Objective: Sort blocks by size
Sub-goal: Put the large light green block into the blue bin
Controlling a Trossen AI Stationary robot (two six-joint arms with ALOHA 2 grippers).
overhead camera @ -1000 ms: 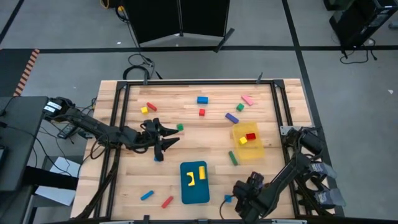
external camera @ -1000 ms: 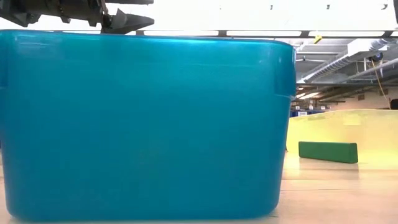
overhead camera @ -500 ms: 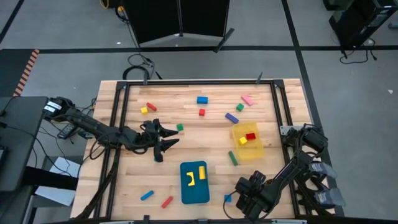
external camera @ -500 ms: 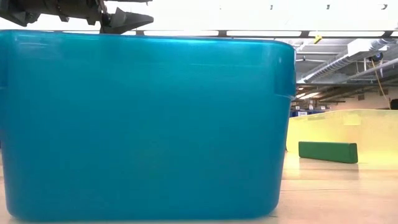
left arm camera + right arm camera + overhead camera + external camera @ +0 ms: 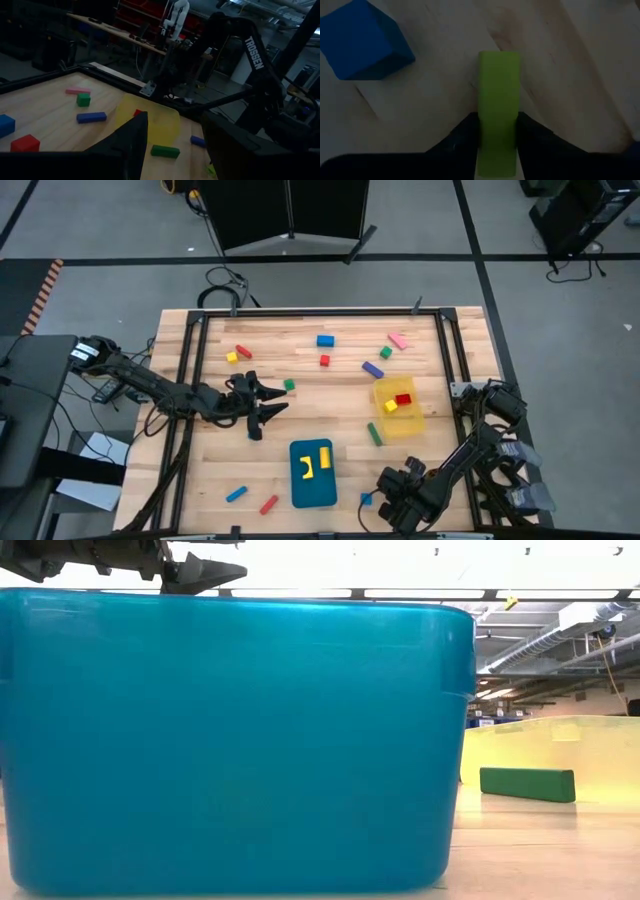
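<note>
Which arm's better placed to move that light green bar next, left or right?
Right. The right gripper already has its fingers either side of the light green bar, near the table's front edge by the blue cube. The left gripper sits open mid-table, far from it.

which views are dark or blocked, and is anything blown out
Low view: the blue tray fills most of the frame, and the ceiling behind is blown out white. Left wrist view: dim, the room behind nearly black. Right wrist view: dim, yet the green bar between the right gripper fingers and the blue cube read clearly.
</note>
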